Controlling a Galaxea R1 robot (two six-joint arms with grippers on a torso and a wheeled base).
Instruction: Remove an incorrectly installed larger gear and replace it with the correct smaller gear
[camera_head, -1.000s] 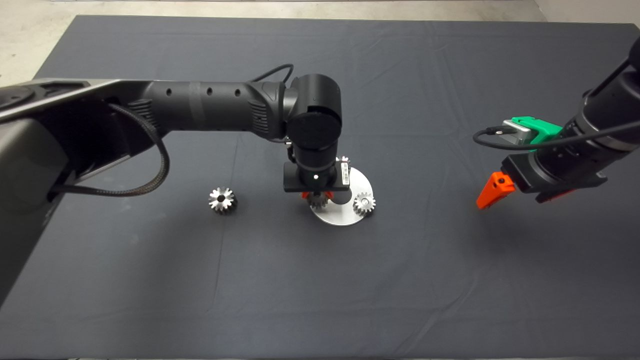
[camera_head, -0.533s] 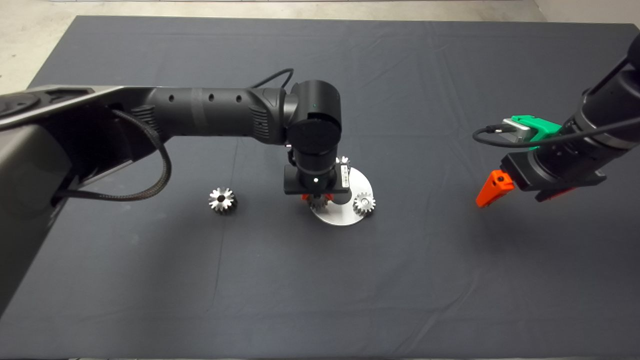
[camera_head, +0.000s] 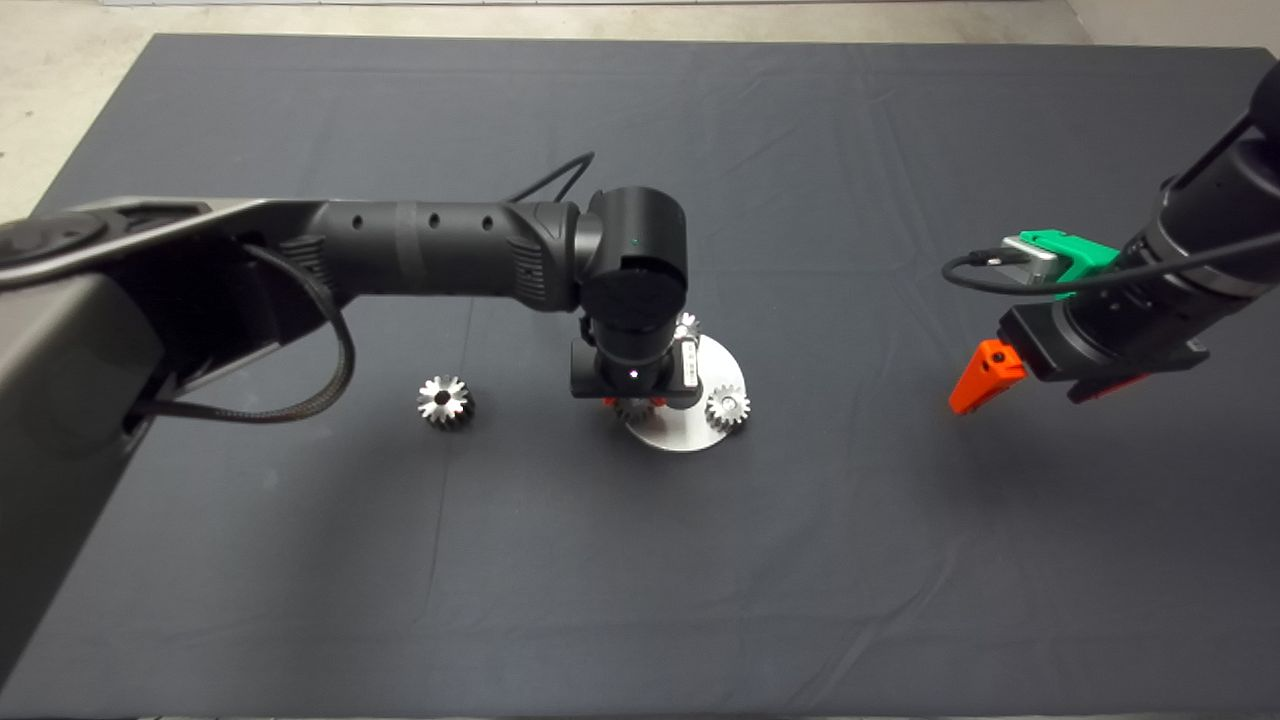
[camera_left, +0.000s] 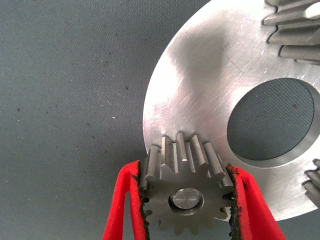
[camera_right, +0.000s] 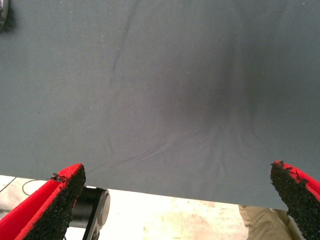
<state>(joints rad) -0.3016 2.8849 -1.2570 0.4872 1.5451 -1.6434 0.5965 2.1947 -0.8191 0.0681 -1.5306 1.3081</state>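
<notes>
**Now the left claw closes on the gear at the plate's edge**

Head view: the left arm reaches in from the left edge to the middle of the frame, and the left claw (camera_head: 632, 402) sits right over the round metal plate (camera_head: 690, 432) on the dark mat (camera_head: 640, 560) covering the bench. A gear (camera_head: 729, 406) stands on the plate's right side and another (camera_head: 686, 324) peeks out at its upper edge. The larger gear (camera_head: 444, 400) lies alone on the mat, well apart to the left of the plate. The right claw (camera_head: 985, 385) hangs at the right of the frame, away from everything.

Left wrist view: the smaller gear (camera_left: 186, 192) sits at the bottom centre on the plate's rim, a bright pin end showing in its bore. The red fingers (camera_left: 125, 205) bracket it on both sides with their black pads against the teeth; it looks clenched on the gear, though contact on the right pad is hard to confirm.

Right wrist view: the right claw is spread wide over bare mat, holding nothing.

Risks, as I judge them: the pads bear on tooth tips, so the gear could slip or twist during the lift. A pull that is off the pin's axis could jam the gear or drag the plate along, disturbing the neighbouring gears.
</notes>
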